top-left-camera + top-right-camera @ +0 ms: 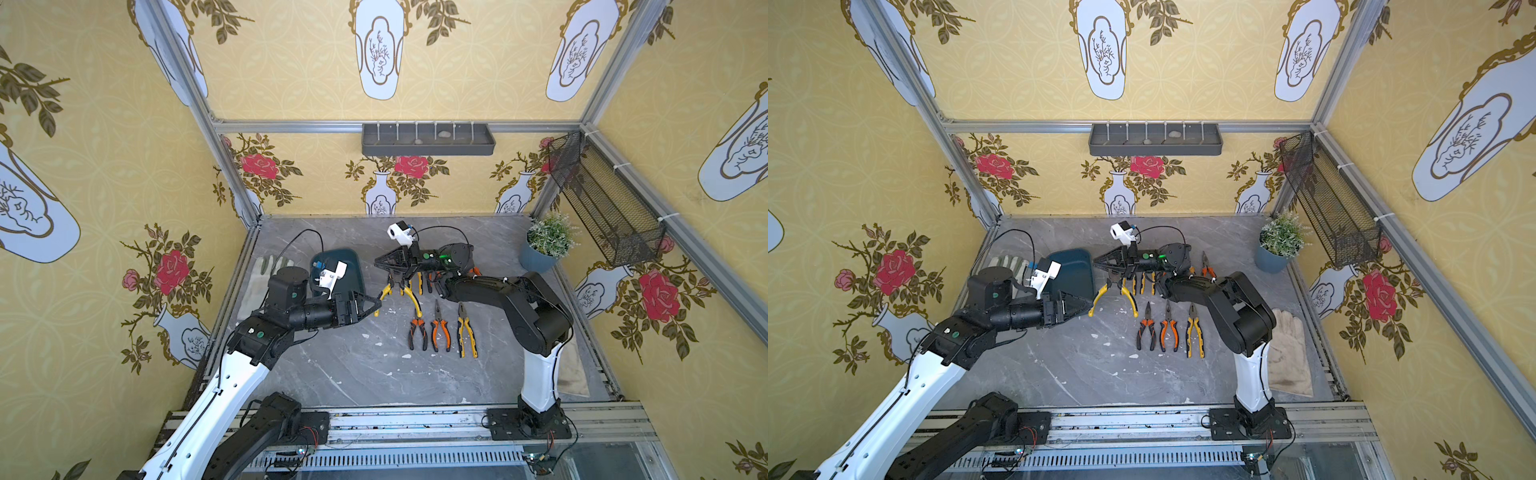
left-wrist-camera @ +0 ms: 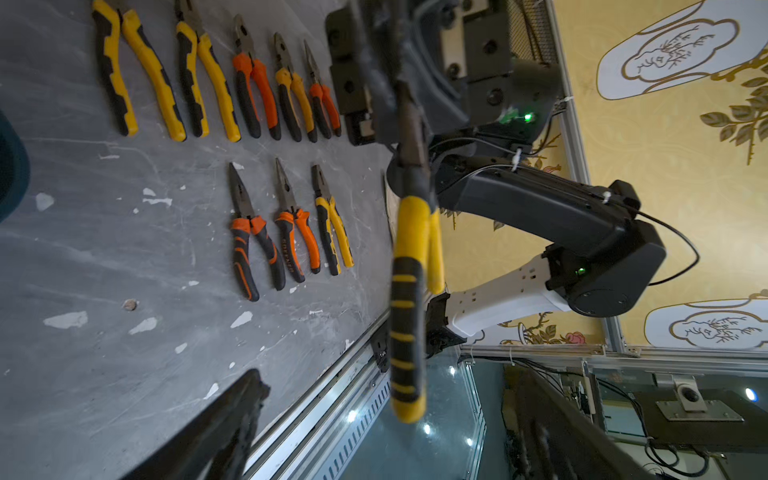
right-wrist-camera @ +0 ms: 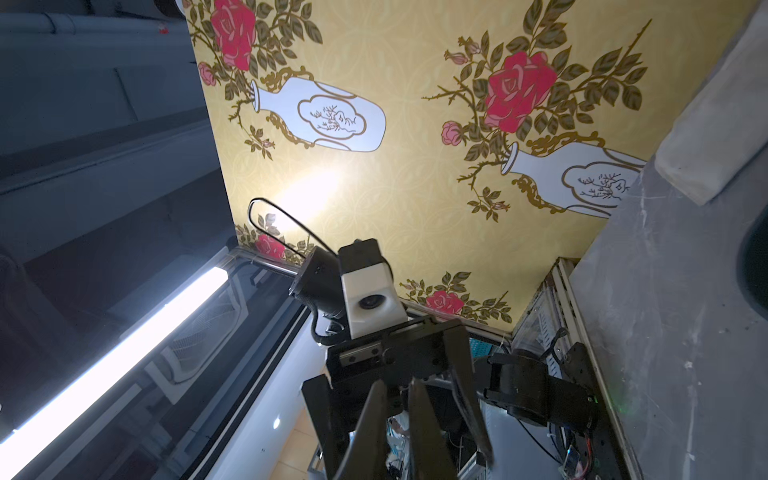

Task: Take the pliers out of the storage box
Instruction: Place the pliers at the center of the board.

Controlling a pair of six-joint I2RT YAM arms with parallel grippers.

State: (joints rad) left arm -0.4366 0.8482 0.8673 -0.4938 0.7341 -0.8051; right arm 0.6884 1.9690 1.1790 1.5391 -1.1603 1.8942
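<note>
My right gripper (image 1: 384,268) (image 1: 1104,268) is shut on the dark head of a pair of yellow-and-black pliers (image 1: 409,297) (image 2: 409,291), held above the table with the handles spread and hanging free. My left gripper (image 1: 375,304) (image 2: 386,436) stands open just off one handle tip, touching nothing. In the right wrist view my right gripper (image 3: 399,432) has its fingers close together. The dark teal storage box (image 1: 351,266) (image 1: 1077,270) lies behind my left gripper; its visible part holds nothing. Several more pliers (image 2: 249,232) (image 1: 439,330) lie in two rows on the table.
A potted plant (image 1: 544,245) stands at the back right. One work glove (image 1: 259,274) lies left of the box, and another glove (image 1: 1287,353) lies by the right arm's base. A mesh basket (image 1: 602,199) and a grey tray (image 1: 428,139) hang on the walls.
</note>
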